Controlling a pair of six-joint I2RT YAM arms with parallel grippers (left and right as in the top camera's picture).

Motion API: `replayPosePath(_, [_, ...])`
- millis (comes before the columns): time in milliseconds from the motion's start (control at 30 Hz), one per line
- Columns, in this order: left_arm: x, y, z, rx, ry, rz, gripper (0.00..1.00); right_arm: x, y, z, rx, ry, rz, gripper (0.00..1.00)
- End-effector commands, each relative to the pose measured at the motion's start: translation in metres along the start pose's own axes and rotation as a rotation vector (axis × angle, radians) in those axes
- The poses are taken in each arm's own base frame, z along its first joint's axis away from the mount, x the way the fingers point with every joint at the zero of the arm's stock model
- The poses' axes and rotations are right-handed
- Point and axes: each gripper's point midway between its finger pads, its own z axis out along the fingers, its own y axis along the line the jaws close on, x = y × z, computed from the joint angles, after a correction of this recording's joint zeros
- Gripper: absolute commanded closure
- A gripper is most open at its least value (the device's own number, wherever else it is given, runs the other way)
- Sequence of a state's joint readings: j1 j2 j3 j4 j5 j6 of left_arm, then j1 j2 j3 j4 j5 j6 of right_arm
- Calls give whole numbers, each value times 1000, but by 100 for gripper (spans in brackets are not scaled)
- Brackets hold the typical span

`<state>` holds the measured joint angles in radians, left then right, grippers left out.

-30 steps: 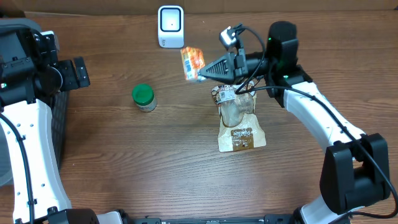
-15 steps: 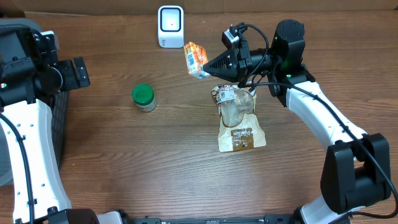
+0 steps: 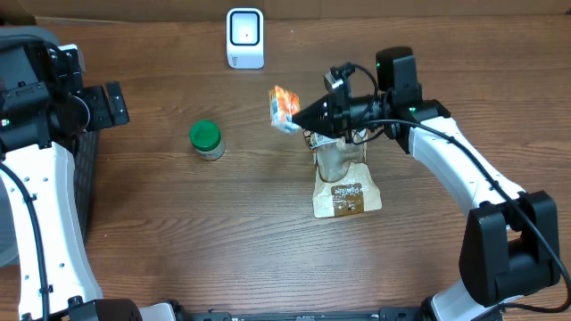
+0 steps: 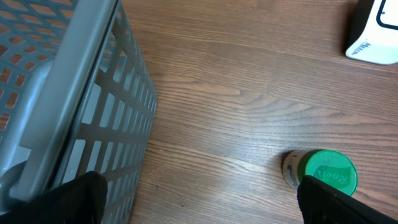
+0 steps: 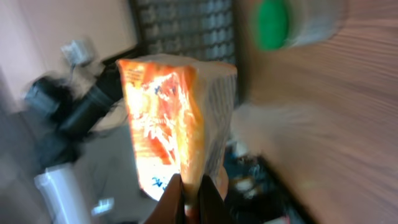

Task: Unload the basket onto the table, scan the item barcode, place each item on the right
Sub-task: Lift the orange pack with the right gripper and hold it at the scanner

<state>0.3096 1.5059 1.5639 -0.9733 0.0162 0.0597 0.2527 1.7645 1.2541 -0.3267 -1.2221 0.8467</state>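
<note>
An orange and white snack packet point(image 3: 284, 107) hangs in the air over the table, pinched at its edge by my right gripper point(image 3: 302, 117), which is shut on it. In the right wrist view the packet point(image 5: 168, 118) stands above the closed gripper point(image 5: 194, 199), blurred by motion. The white barcode scanner point(image 3: 244, 37) stands at the table's far edge, up and left of the packet. My left gripper point(image 3: 114, 103) hovers open at the far left beside the basket, nothing between its fingers point(image 4: 74, 199).
A green-lidded jar point(image 3: 206, 139) lies on the wood, left of centre, also below the left wrist point(image 4: 323, 171). A brown pouch point(image 3: 343, 183) lies under the right arm. A grey mesh basket point(image 4: 62, 93) sits at the left edge.
My right arm has pulled the packet away from the scanner, lower and slightly right, turning it. The left arm, jar and pouch stayed put.
</note>
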Motion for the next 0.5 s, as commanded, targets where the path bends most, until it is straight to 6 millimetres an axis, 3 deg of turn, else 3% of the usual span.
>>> replayPosePath(0, [-2,-1,0,8,-5,14,0,-19,-39,-4,260,-166,-120,96])
replayPosePath(100, [-2,-1,0,8,-5,14,0,-24,-58,-14,446,-225,-100,96])
replayPosePath(200, [-2,-1,0,8,-5,14,1,-30,-48,-31,627,-289,-134,96])
replayPosePath(467, [-2,-1,0,8,-5,14,1,-76,36,-81,1010,-573,-360,96])
